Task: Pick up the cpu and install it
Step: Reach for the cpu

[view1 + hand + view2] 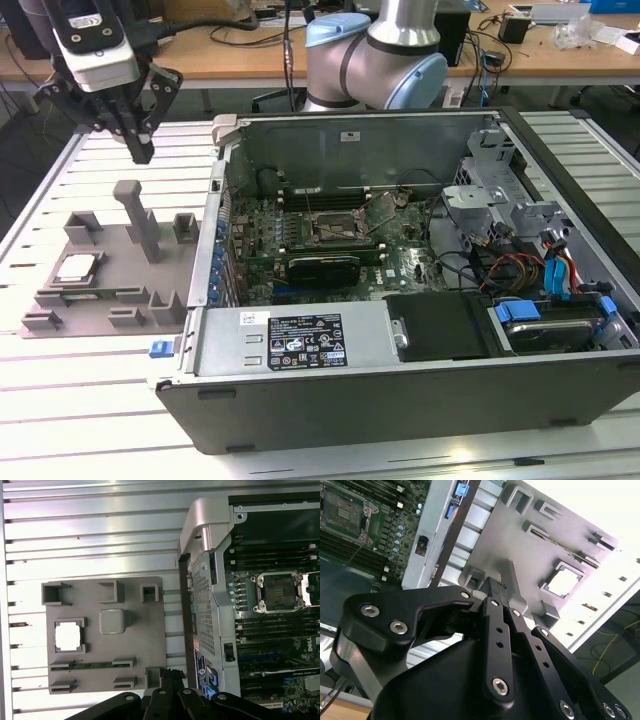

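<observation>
The cpu (75, 268) is a small silver square lying flat in a recess of the grey fixture tray (110, 300), on the exterior view's left. It also shows as a bright square in both wrist views (564, 581) (68, 635). My gripper (141, 150) hangs well above the tray's far side, apart from the cpu, its black fingers (492, 605) shut together with nothing between them. Their tips (169, 674) sit over the tray's edge nearest the computer. The silver-framed motherboard socket (335, 228) lies open inside the case (277, 592) (342, 510).
The open computer case (300, 345) stands on the slatted table (90, 400), right beside the tray. A tall grey post (140, 215) rises from the tray's middle. Cables and drive bays (540, 260) crowd the case's right end. A desk with clutter runs behind.
</observation>
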